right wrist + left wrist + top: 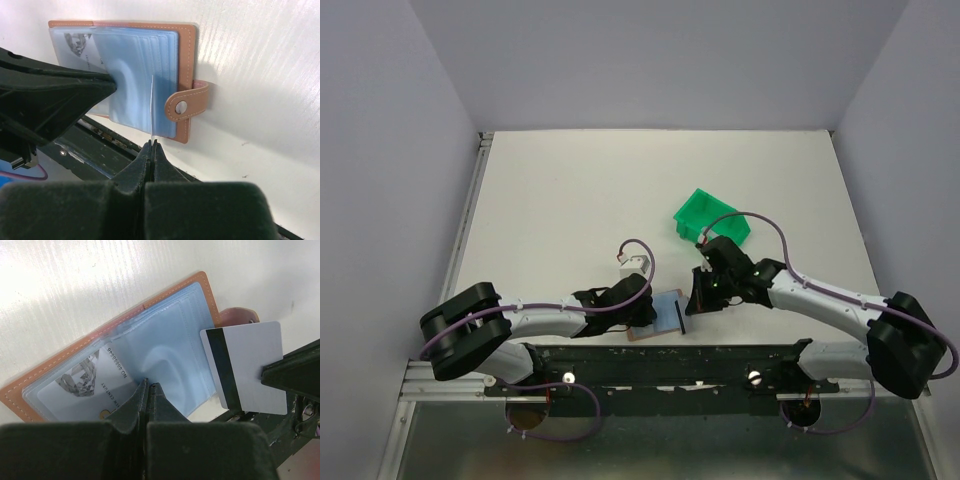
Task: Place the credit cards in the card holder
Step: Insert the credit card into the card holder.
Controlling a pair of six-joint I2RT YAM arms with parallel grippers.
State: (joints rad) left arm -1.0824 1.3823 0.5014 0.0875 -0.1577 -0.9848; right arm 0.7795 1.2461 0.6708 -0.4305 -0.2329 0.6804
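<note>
The tan leather card holder (655, 320) lies open near the table's front edge, its blue plastic sleeves (165, 335) fanned up. One card with a diamond picture (85, 385) sits in a sleeve. My left gripper (149, 385) is shut, its tips pinching a sleeve page; it also shows in the right wrist view (112, 82). My right gripper (152, 142) is shut on a pale credit card with a black stripe (250, 365). It holds this card on edge (151, 105) against the sleeves, beside the snap tab (187, 102).
A green plastic bin (712, 218) stands behind the right arm. The black base rail (670, 355) runs just in front of the card holder. Grey walls close the table on three sides.
</note>
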